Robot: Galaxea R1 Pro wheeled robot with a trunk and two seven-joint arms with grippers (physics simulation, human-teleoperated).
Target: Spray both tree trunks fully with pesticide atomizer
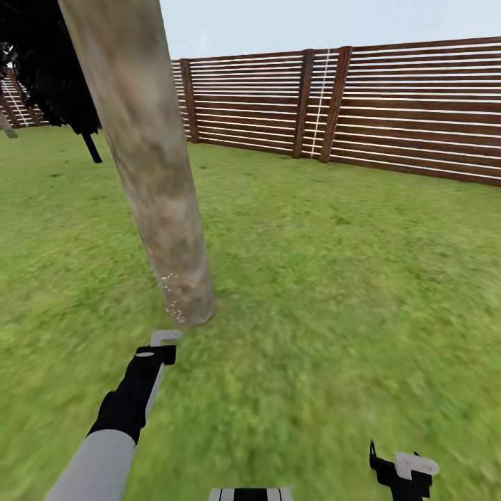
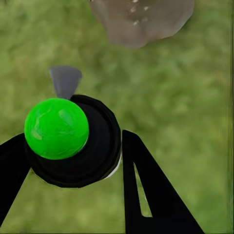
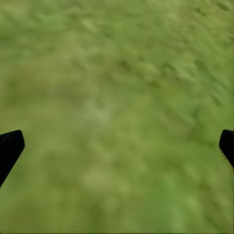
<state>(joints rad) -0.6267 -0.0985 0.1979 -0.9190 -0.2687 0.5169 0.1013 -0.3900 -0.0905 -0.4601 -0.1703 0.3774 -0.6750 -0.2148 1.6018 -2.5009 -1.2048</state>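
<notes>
A thick pale grey-brown tree trunk (image 1: 149, 160) rises from the lawn just ahead, leaning slightly in the head view. Small white specks dot its foot (image 1: 175, 296). My left gripper (image 1: 157, 356) reaches toward the trunk's base and is shut on the pesticide atomizer (image 2: 73, 141), a black round body with a bright green knob and a grey nozzle (image 2: 65, 79). The nozzle points at the trunk's foot (image 2: 141, 22), a short gap away. My right gripper (image 1: 407, 472) hangs low at the right, open over bare grass (image 3: 117, 97), its fingertips (image 3: 9, 146) wide apart.
A brown slatted wooden fence (image 1: 390, 111) runs across the back and right. A slim dark tree (image 1: 59, 76) stands at the far left behind the trunk. Green lawn (image 1: 334, 278) spreads wide to the right of the trunk.
</notes>
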